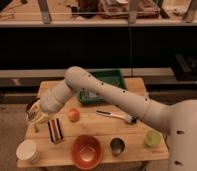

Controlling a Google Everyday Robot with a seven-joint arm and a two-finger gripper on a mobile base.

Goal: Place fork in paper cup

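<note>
One tool [36, 118] at the table's [137, 145] left end, clenched, with the fork [31, 116] apparently pinched in it, high over the left edge just above and right of the paper cup [28, 150]; one paper cup at the front-left corner, upright; one orange bowl [87, 151] front centre; one steel cup [117, 146] beside it; one light green cup [152, 138] far right; one white-handled utensil [117, 116] lying mid-table; one green tray [104, 86] at the back.
</note>
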